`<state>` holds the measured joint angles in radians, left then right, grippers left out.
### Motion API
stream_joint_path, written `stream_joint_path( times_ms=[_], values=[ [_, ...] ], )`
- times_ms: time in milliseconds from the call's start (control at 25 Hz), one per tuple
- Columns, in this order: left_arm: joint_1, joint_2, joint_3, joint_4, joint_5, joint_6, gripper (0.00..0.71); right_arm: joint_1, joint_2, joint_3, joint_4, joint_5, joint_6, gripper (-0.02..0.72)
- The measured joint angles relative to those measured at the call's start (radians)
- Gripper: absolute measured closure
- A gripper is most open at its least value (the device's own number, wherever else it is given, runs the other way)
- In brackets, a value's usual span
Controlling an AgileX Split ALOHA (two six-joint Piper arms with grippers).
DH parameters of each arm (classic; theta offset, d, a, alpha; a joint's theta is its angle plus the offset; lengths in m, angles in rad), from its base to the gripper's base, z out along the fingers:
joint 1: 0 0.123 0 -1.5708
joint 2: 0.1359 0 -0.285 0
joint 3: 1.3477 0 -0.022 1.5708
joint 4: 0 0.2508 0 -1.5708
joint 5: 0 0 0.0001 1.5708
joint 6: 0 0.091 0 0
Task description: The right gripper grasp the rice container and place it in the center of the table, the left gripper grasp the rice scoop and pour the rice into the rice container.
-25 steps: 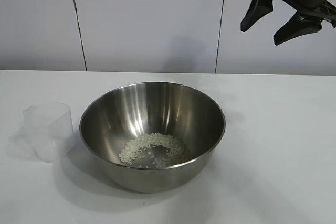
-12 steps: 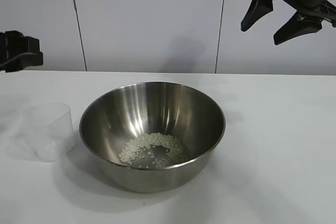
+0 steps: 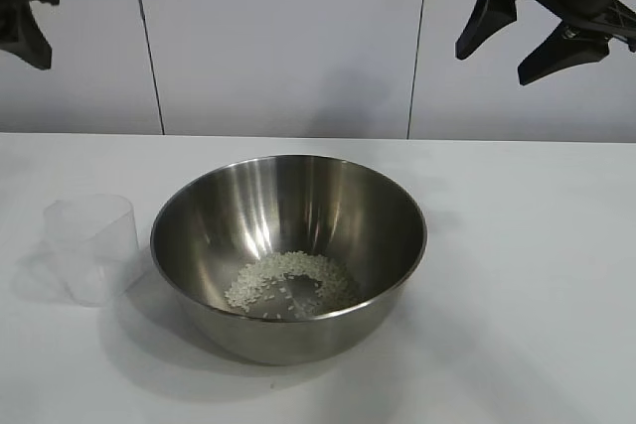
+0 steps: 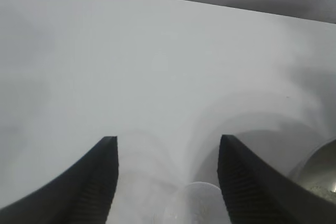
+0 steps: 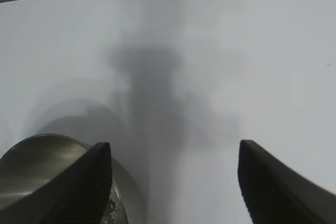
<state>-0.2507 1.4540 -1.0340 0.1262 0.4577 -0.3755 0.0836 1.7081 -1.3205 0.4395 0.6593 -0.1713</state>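
The steel rice container (image 3: 288,215) stands in the middle of the white table (image 3: 527,245) with a small heap of rice (image 3: 288,281) at its bottom. The translucent rice scoop (image 3: 91,245) stands upright on the table just left of it, and looks empty. My left gripper (image 4: 168,139) is open and empty, high above the scoop (image 4: 197,203); only part of it shows at the exterior view's top left (image 3: 28,17). My right gripper (image 3: 497,65) is open and empty, high at the upper right, above the table beside the container (image 5: 42,166).
A white panelled wall (image 3: 278,37) stands behind the table.
The left gripper came into view at the left edge and has risen to the top left corner. The scoop, the container and the right gripper have not moved.
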Motion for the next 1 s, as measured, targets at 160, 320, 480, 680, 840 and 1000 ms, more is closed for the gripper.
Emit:
stream_joint_path(
  times_ms=[160, 320, 480, 680, 840, 1000],
  values=[
    [-0.025, 0.021, -0.096, -0.057, 0.139, 0.024, 0.296, 0.0, 0.0, 0.0, 0.0, 0.0, 0.0, 0.23],
    [-0.064, 0.059, -0.141, -0.218, 0.177, 0.158, 0.296, 0.0, 0.0, 0.0, 0.0, 0.0, 0.0, 0.23],
    [-0.081, 0.105, -0.186, -0.34, 0.242, 0.289, 0.296, 0.0, 0.0, 0.0, 0.0, 0.0, 0.0, 0.23],
    [-0.081, 0.131, -0.212, -0.384, 0.299, 0.359, 0.296, 0.0, 0.0, 0.0, 0.0, 0.0, 0.001, 0.23],
    [-0.074, 0.132, -0.237, -0.389, 0.319, 0.375, 0.296, 0.0, 0.0, 0.0, 0.0, 0.0, 0.002, 0.23],
    [-0.072, 0.132, -0.267, -0.389, 0.344, 0.375, 0.296, 0.0, 0.0, 0.0, 0.0, 0.0, 0.002, 0.23]
  ],
)
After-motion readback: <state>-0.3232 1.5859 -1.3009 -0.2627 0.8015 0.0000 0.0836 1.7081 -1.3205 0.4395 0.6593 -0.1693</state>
